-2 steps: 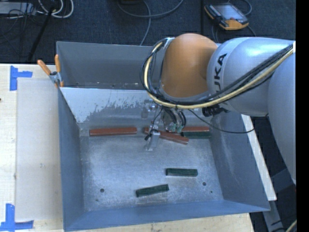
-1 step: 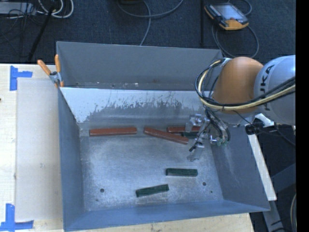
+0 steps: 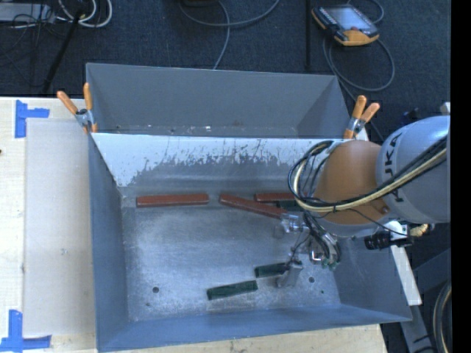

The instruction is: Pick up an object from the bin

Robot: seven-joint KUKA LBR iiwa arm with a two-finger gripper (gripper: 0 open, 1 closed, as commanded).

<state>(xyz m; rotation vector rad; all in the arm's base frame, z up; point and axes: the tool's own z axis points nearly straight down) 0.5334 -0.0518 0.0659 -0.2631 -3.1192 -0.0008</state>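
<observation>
Toward the lower right of the frame, low over the floor of the grey bin (image 3: 221, 116), the gripper (image 3: 296, 265) hangs at the right end of a short dark green bar (image 3: 269, 271) that lies flat and roughly level across the picture. The claw's metal parts crowd together in shadow there, so I cannot tell whether it is spread or pressed together, nor whether it touches the bar or merely stands just beside it; nothing can be called held. By my judgement this bar is the likeliest pick. It is nearest the tool and lies clear of the walls with bare floor around it, which leaves room to close on its narrow sides. A longer dark green bar (image 3: 232, 290) lies just below and to its left, slightly tilted and near but apart, so a careless descent could nudge it. Farther up the frame, three more pieces rest along the foot of the far sloping wall, probably because loose things slide down that slope and stop there. These are a left brown bar (image 3: 171, 200) lying level, a slanted brown bar (image 3: 249, 207) running down to the right, and a right brown bar (image 3: 272, 196) whose far end is hidden. Pressed so near the wall, they look harder to grasp. The arm (image 3: 423, 175) enters from the right edge, its orange cover (image 3: 353, 179) ringed by looped cables (image 3: 300, 179). The wrist appears turned downward, which would suit meeting a flat bar from above.
</observation>
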